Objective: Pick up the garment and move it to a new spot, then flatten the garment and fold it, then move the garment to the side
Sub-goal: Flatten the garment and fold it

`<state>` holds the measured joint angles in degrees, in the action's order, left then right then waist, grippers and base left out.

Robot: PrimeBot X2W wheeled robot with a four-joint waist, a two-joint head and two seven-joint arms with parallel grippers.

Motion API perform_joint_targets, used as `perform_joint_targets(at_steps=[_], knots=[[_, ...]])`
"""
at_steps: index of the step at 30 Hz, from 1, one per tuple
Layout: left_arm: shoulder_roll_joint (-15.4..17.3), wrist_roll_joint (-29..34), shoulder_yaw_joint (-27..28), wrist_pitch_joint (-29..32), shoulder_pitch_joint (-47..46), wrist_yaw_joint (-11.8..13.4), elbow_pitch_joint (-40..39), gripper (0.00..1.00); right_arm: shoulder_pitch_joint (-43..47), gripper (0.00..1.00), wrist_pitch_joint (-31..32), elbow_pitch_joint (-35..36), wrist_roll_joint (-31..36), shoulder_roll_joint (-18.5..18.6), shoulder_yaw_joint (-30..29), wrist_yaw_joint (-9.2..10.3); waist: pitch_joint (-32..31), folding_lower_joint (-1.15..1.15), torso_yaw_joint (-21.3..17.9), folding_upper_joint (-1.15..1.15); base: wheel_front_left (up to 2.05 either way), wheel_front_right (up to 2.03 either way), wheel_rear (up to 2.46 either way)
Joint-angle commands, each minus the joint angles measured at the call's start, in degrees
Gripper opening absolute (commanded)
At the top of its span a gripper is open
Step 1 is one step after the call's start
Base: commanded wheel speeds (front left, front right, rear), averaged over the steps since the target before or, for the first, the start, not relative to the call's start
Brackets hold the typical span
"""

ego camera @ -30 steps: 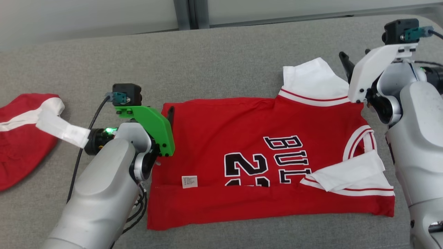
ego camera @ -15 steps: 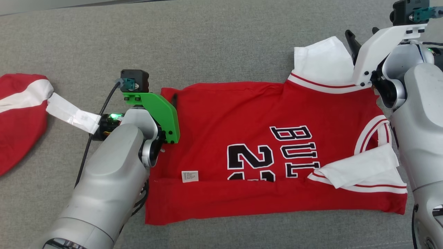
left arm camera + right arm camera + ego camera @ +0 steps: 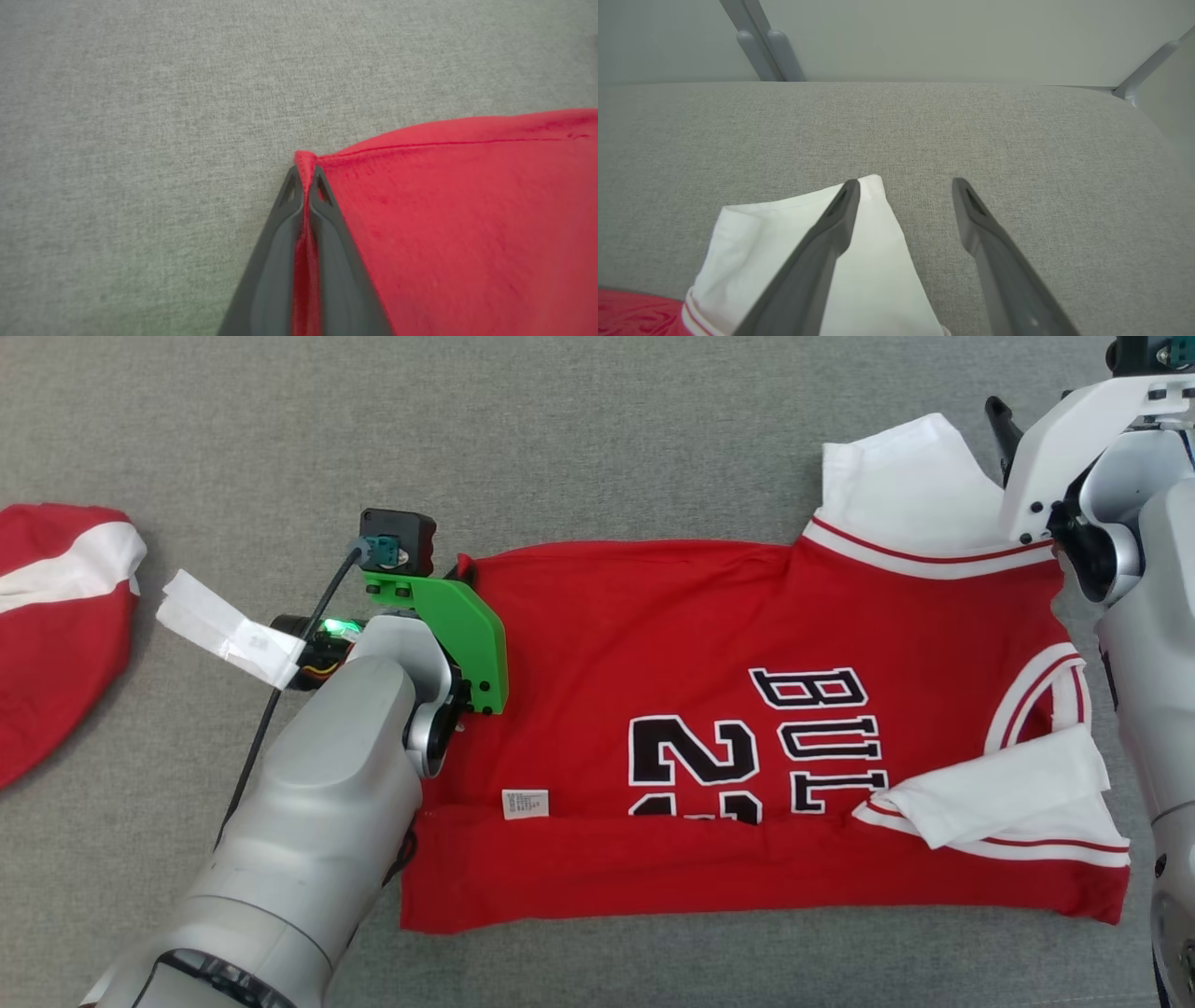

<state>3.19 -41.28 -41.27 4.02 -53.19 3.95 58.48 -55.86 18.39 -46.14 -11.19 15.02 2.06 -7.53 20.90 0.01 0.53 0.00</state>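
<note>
**Item:** red jersey [image 3: 709,644] with white sleeves, spread flat mid-counter [image 3: 597,439], its near hem folded up over the print.

**Change:** left gripper [image 3: 304,179], whose jaws stood apart a second ago, is now clamped on the jersey's far left corner, with cloth pinched between the fingers. The corner is not yet lifted. Judged: the hold for the next fold is made on this side.

**Right gripper** [image 3: 903,186]: jaws apart, holding nothing, one finger over the far sleeve [image 3: 803,252] and the other over bare counter. It probably must close before both corners can travel together.

**Writing:** black "BUL" and "2", the rest cut off by the fold. The print on the small white tag [image 3: 526,803] is unreadable.

**Also:** a second red-and-white garment [image 3: 56,644] at the left, well apart.
</note>
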Motion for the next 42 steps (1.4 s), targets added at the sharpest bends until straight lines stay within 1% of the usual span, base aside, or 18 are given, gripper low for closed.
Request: perform_joint_targets(at_steps=[1,4,7,13,17,18,19,20,21,24,27,31,36,40,42], knots=[[0.4,0.2,-0.5,-0.4,-0.4,-0.3,0.6,0.0,-0.7,1.0,0.7,-0.8,0.7,0.4,-0.6,0.08,1.2,-0.01,1.7,0.0,0.0,0.0,0.0],[0.0,-0.3,-1.5,-1.4,-0.6,-0.5,-0.1,0.0,-1.2,1.0,2.2,-2.4,2.7,1.3,-2.2,0.08,2.2,-0.01,3.5,0.0,0.0,0.0,0.0],[-0.1,-1.9,-3.3,-2.1,-0.4,-0.8,-3.0,0.0,-1.4,1.0,2.7,-4.0,4.6,2.1,-4.5,0.08,3.4,-0.01,4.9,0.0,0.0,0.0,0.0],[-0.2,-4.5,-7.5,-2.8,-0.7,1.1,-7.9,0.0,-0.8,1.0,2.1,-6.1,5.6,1.8,-7.2,0.09,5.2,-0.01,6.9,0.0,0.0,0.0,0.0],[-0.2,-6.1,-9.6,-3.3,-1.1,2.0,-9.4,0.0,-0.5,1.0,1.9,-7.2,6.1,1.2,-6.7,0.06,5.7,-0.01,7.3,0.0,0.0,0.0,0.0],[-0.2,-6.8,-10.2,-3.7,-1.4,2.3,-9.8,0.0,-0.5,0.74,2.9,-8.1,5.2,0.7,-5.7,0.03,5.8,-0.01,7.3,0.0,0.0,0.0,0.0],[-0.2,-7.2,-10.4,-3.9,-1.5,2.5,-9.9,0.0,-0.3,0.11,3.0,-8.2,4.9,0.5,-5.0,0.01,5.8,-0.01,7.3,0.0,0.0,0.0,0.0],[-0.2,-7.5,-10.6,-4.3,-1.6,2.6,-9.9,0.0,-0.2,0.0,2.9,-8.2,4.4,0.7,-4.9,-0.04,5.6,-0.01,7.3,0.0,0.0,0.0,0.0],[-0.2,-7.5,-10.7,-4.7,-1.8,2.7,-9.8,0.0,-0.2,0.0,2.5,-8.1,4.3,1.0,-5.0,-0.02,5.5,-0.01,7.2,0.0,0.0,0.0,0.0],[-0.2,-7.9,-10.5,-6.7,-2.2,3.3,-8.6,0.0,-0.3,0.0,-1.3,-6.9,5.4,3.0,-6.2,0.11,4.7,-0.01,6.9,0.0,0.0,0.0,0.0],[-0.1,-8.3,-10.0,-9.0,-2.1,3.5,-7.2,0.0,-0.1,0.0,-5.5,-5.9,5.9,2.3,-6.6,0.09,3.3,-0.01,6.4,0.0,0.0,0.0,0.0],[-0.1,-8.4,-9.6,-12.7,-1.8,2.2,-5.7,0.0,0.8,0.0,-10.1,-5.1,2.7,0.7,-6.2,0.09,1.0,-0.01,5.1,0.0,0.0,0.0,0.0],[0.5,-8.9,-8.9,-16.5,0.9,0.8,-3.5,0.0,3.5,0.0,-15.4,-2.0,-1.5,0.8,-0.8,0.09,-3.0,-0.01,3.5,0.0,0.0,0.0,0.0],[0.7,-9.0,-8.6,-17.9,2.9,0.0,-2.5,0.0,7.5,0.0,-18.6,0.6,-5.5,2.9,3.0,0.09,-6.3,-0.01,2.5,0.0,0.0,0.0,0.0],[0.9,-9.0,-8.6,-18.2,4.0,-0.3,-2.0,0.0,9.5,0.0,-18.7,2.0,-7.8,3.7,4.6,0.09,-7.8,-0.01,2.1,0.0,0.0,0.0,0.0]])
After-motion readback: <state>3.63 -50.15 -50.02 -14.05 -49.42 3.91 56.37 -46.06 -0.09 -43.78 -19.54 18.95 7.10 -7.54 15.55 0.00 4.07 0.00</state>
